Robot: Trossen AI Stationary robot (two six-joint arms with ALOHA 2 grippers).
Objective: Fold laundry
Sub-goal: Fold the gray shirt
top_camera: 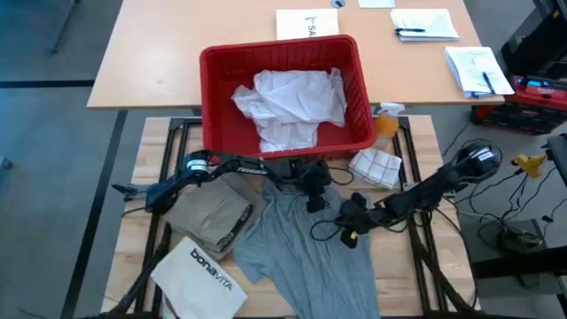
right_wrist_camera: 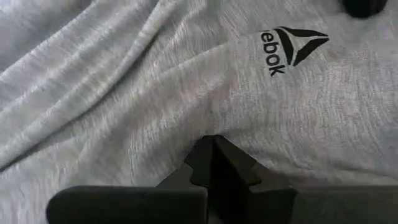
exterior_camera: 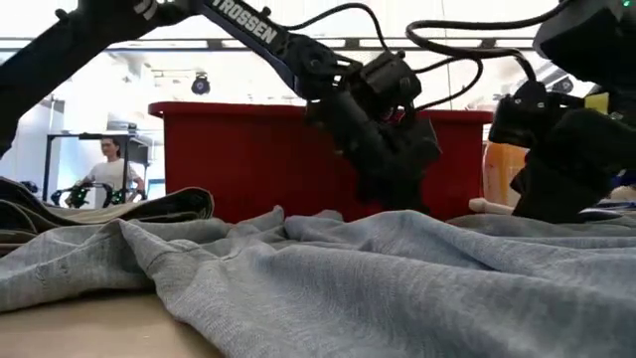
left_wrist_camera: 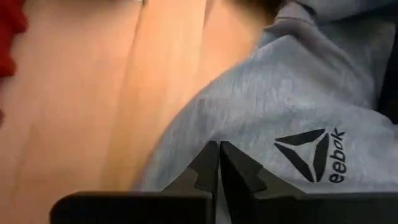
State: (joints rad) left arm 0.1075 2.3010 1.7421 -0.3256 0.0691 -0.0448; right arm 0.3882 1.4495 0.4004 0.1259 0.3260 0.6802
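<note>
Grey T-shirt (top_camera: 310,248) (rumpled) beside khaki piece (top_camera: 211,213)

A big red basket (top_camera: 363,93) sits at the far side of the wooden table (top_camera: 403,266), right on the seam with the lighter desk (top_camera: 159,53) behind it. Near corner, there's the stiff white bag (top_camera: 202,276) printed "bonavita", lying flat and tilted. Beside the basket, a small folded white cloth with a grid pattern (top_camera: 376,167), and just behind that an orange spray bottle (top_camera: 386,120). Papers (top_camera: 425,24) with pens are scattered over the far desk. Off in the background, a person (exterior_camera: 109,171) is standing in the room.
</note>
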